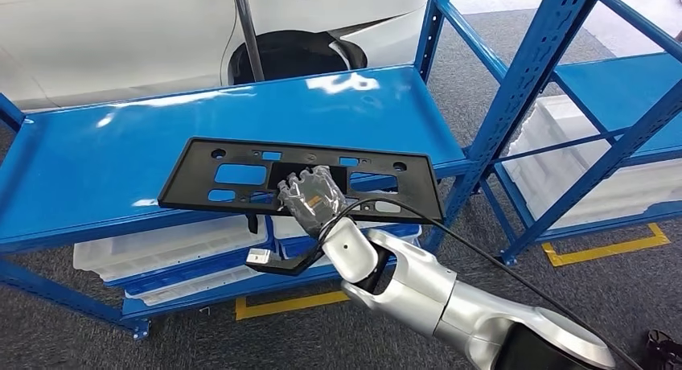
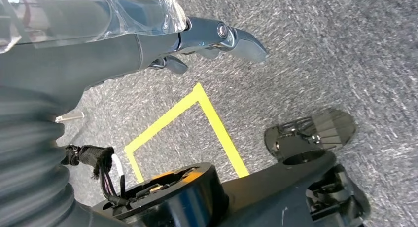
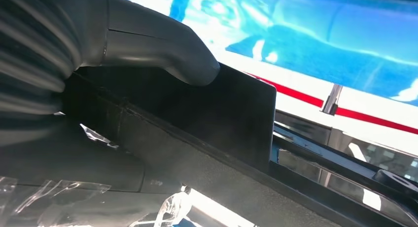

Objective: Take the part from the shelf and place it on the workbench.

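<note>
Grey carpet [image 1: 563, 298] with yellow tape marks [image 1: 603, 248] runs under two blue steel shelf racks, and a white car body [image 1: 121, 32] stands behind them. On the nearer rack, the glossy blue shelf [image 1: 121, 145] carries nothing under the part's far side; white plastic trays [image 1: 161, 249] sit on the level below, and more white trays [image 1: 595, 169] fill the rack to the right.

From the head view, the right hand [image 1: 312, 195], wrapped in clear film, grips the near long edge of the part [image 1: 241, 174], a flat black rectangular plate with several cut-out windows and small holes. The plate is held roughly level over the front edge of the blue shelf; whether it touches the shelf cannot be told. In the right wrist view the thick grey thumb [image 3: 162, 49] presses from beneath the black plate [image 3: 222, 118], with the film-wrapped fingers on top of it, so the hand is closed firmly on the part.

The left hand [image 2: 207, 39] hangs over the carpet, beside a yellow tape corner [image 2: 197, 108]. It holds nothing; its dark fingers look only slightly bent, but how far apart they are cannot be told.
</note>
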`<state>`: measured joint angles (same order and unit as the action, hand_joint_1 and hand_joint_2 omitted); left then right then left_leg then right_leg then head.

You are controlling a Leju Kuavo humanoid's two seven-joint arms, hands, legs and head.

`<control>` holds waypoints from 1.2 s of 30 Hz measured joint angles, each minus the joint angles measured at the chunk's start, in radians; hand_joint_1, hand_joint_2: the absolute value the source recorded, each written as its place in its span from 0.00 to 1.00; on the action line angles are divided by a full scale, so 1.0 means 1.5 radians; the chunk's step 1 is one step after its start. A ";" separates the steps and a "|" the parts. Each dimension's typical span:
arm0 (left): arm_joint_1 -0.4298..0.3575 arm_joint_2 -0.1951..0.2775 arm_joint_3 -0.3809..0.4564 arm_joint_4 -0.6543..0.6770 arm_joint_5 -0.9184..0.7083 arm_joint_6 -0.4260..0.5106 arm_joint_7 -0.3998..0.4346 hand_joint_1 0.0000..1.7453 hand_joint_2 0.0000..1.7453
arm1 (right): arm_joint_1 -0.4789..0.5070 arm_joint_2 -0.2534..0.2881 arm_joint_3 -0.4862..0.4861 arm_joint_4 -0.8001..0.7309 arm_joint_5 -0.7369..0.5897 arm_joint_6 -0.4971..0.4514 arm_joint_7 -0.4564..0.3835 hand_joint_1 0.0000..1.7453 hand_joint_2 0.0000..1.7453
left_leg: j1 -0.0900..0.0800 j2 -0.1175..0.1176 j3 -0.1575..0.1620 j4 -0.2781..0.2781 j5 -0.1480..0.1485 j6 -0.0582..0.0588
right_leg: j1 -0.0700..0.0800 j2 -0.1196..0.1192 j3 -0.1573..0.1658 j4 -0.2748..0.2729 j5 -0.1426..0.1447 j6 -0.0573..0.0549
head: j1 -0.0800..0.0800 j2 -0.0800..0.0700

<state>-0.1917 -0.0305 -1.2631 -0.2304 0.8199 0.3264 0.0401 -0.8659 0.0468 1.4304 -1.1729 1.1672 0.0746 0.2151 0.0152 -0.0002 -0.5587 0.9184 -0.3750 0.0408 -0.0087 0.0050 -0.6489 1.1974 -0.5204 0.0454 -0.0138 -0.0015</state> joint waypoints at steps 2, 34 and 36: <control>0.000 0.000 0.000 0.000 0.000 0.000 0.000 0.00 1.00 | 0.000 -0.002 -0.003 -0.002 0.000 -0.001 0.002 1.00 1.00 | -0.001 -0.001 -0.007 0.003 0.005 -0.004 | 0.002 0.000 0.067 -0.103 0.031 -0.006 | 0.000 0.000; -0.008 0.002 0.000 0.000 -0.001 -0.002 0.009 0.00 1.00 | 0.001 -0.019 -0.026 -0.022 0.009 -0.009 0.017 1.00 1.00 | -0.004 0.000 -0.012 0.004 0.007 -0.002 | 0.002 -0.001 0.059 -0.092 0.041 -0.008 | 0.001 0.000; -0.009 0.002 0.000 0.000 -0.001 -0.002 0.009 0.00 1.00 | 0.000 -0.018 -0.026 -0.023 0.009 -0.009 0.017 1.00 1.00 | -0.005 0.000 -0.018 0.007 0.013 -0.008 | 0.005 0.000 0.096 -0.156 0.039 -0.013 | 0.000 0.000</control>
<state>-0.2052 -0.0274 -1.2634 -0.2300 0.8185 0.3229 0.0538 -0.8657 0.0196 1.3912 -1.2071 1.1813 0.0617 0.2409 0.0074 0.0001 -0.5855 0.9284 -0.3558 0.0283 -0.0008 0.0055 -0.5041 0.9636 -0.4623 0.0261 -0.0139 -0.0015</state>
